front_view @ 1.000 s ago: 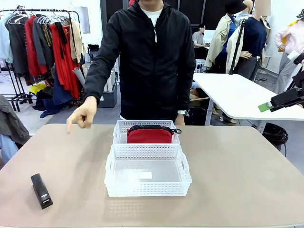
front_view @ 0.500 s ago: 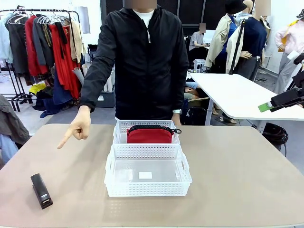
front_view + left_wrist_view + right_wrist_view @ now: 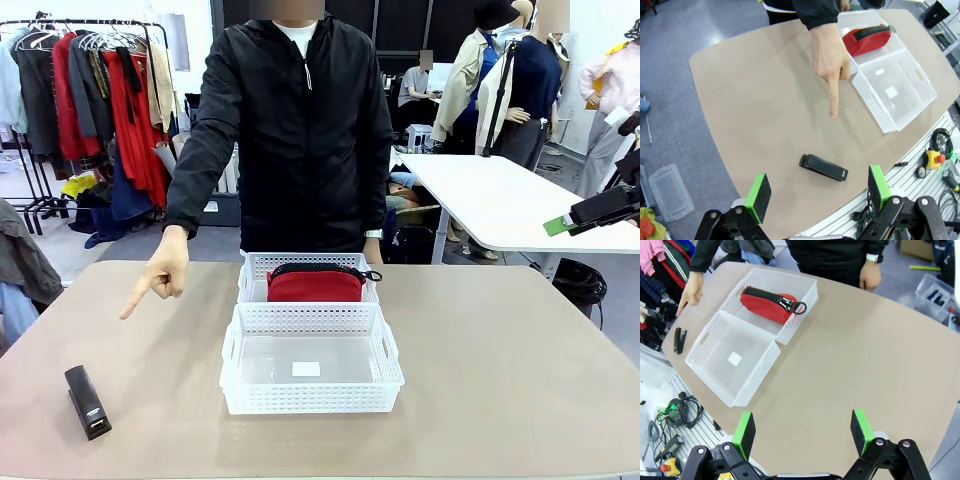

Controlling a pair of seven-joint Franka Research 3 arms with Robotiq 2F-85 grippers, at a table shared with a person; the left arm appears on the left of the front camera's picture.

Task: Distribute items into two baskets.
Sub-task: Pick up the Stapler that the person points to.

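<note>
A person's finger [image 3: 135,303] pointed toward the stapler [image 3: 87,401].
Red pouch [image 3: 314,284] sat in the far basket [image 3: 258,266]. Left hand [image 3: 818,189] and right hand [image 3: 802,431] were wide open, holding nothing.

A clothes rack [image 3: 90,110] stands left, a white table [image 3: 500,200] right, on grey floor.

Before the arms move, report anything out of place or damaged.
Only the black elongated stapler: it lies loose on the tan table, outside both white mesh plastic baskets, where the person's hand points. The red fabric pouch sits in the far basket. No damage seen.
</note>
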